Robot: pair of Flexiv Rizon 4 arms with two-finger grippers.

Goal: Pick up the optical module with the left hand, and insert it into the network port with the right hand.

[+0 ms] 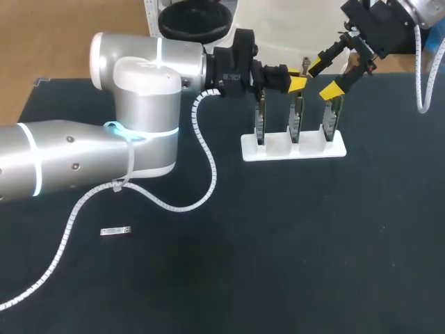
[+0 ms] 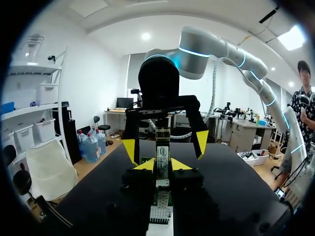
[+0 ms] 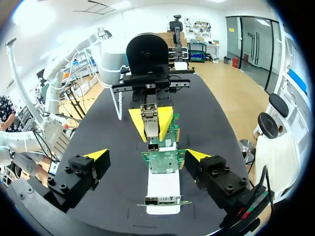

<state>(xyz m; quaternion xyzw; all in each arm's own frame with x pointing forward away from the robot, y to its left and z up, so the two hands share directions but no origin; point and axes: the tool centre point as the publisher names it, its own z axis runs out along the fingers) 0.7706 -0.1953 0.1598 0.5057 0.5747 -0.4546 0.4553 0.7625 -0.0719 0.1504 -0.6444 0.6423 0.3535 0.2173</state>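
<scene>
while your left end effector (image 2: 162, 164) is pinched narrow on the module (image 2: 162, 151), with both yellow tips pressed against its sides, your right end effector (image 3: 146, 156) stands wide with nothing gripped. you see the module best from the right wrist view: a silver block held upright between the left end effector's tips, straight ahead of the right end effector and just above the row of green cards (image 3: 162, 160). whether the module touches the card under it cannot be told from these views.

three cards stand on edge in a white stand (image 1: 292, 148) on the black table (image 1: 278, 264). from the head view, the left end effector sits over the middle card. the right end effector is just beside it, over the card at the right end of the stand. the two end effectors face each other, near but apart. from the right wrist view, the nearest card shows between the right end effector's spread fingers (image 3: 96, 156).

a second small silver module (image 1: 115, 230) lies flat on the table, well apart from both end effectors, near the white ribbed hose (image 1: 69, 233) trailing from your left arm (image 1: 139, 90).
</scene>
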